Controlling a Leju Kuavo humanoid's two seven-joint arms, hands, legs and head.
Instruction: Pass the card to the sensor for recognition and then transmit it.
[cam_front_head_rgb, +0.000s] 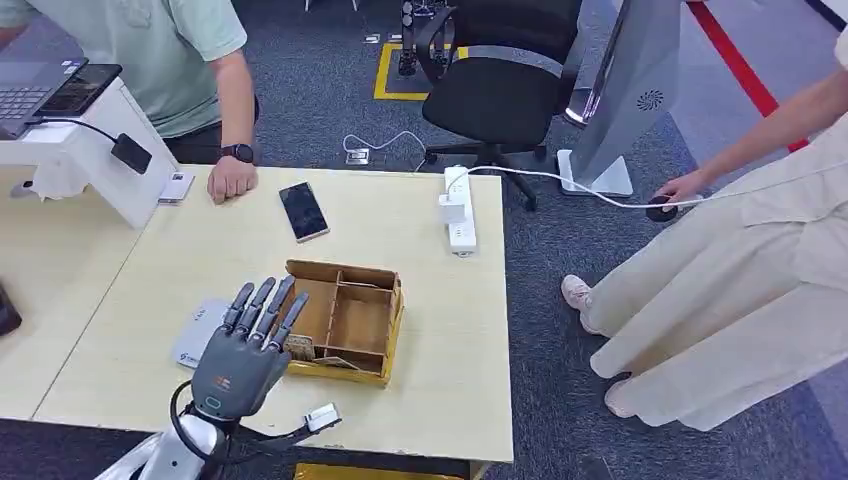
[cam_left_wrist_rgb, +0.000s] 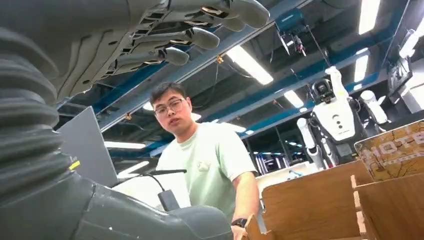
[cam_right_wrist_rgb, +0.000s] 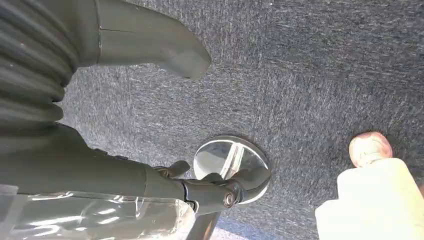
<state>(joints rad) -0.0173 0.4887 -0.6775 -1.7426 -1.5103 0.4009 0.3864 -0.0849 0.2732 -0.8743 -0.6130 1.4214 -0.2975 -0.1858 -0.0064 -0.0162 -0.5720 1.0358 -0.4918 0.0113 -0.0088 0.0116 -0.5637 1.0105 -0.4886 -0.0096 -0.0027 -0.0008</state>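
My left hand (cam_front_head_rgb: 243, 352) hovers over the near part of the pale wooden table (cam_front_head_rgb: 440, 330), fingers stretched out and apart, holding nothing. Its fingertips (cam_front_head_rgb: 262, 300) reach the left end of a cardboard box (cam_front_head_rgb: 340, 272) with compartments. A patterned card (cam_front_head_rgb: 299, 346) stands in the box's near-left corner, just beside the fingers; in the left wrist view the card (cam_left_wrist_rgb: 395, 150) rises above the box wall (cam_left_wrist_rgb: 310, 200). A flat pale grey sensor (cam_front_head_rgb: 196, 338) lies on the table, partly under the hand. My right hand (cam_right_wrist_rgb: 165, 47) hangs over grey carpet, thumb out, nothing in it.
A dark phone (cam_front_head_rgb: 303, 211) and a white power strip (cam_front_head_rgb: 459, 208) lie farther back on the table. A person's hand (cam_front_head_rgb: 232, 180) rests on the far edge beside a white stand (cam_front_head_rgb: 90, 160) with a laptop. Another person (cam_front_head_rgb: 740, 270) stands right; an office chair (cam_front_head_rgb: 500, 95) behind.
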